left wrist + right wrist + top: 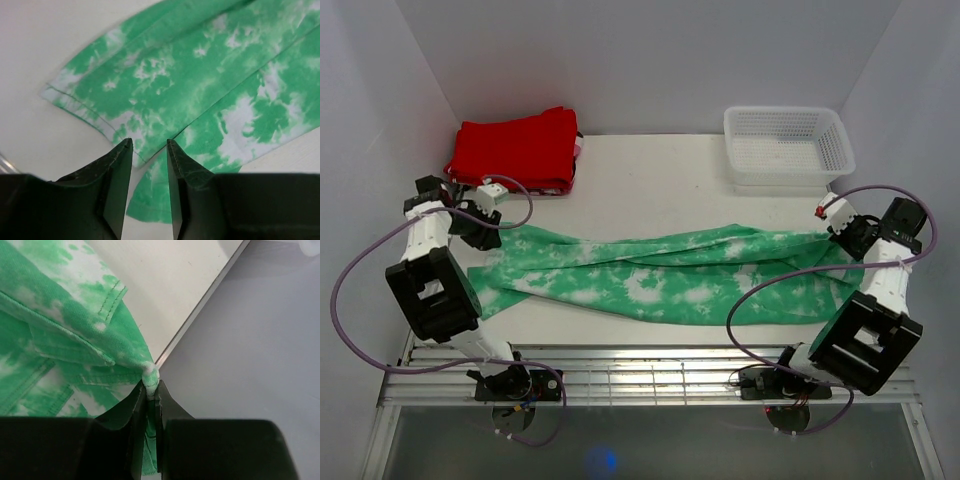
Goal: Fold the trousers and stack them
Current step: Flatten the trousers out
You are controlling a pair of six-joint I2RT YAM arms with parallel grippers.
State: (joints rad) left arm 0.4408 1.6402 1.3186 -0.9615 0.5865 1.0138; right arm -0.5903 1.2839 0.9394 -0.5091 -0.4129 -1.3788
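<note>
The green tie-dye trousers point(660, 280) lie stretched across the table, leg hems at the left and waist at the right. My left gripper point(490, 232) is open and hovers over the leg hems point(100, 120), holding nothing; its fingers point(120, 170) frame the gap between the two legs. My right gripper point(835, 232) is shut on a bunched corner of the waistband point(150, 374), near the table's right edge. The waist cloth point(55, 340) spreads to the left of it.
A folded red garment point(518, 148) lies at the back left. A white mesh basket point(787, 145) stands at the back right. The side wall point(260, 340) is close to my right gripper. A metal rail point(640, 375) runs along the near edge.
</note>
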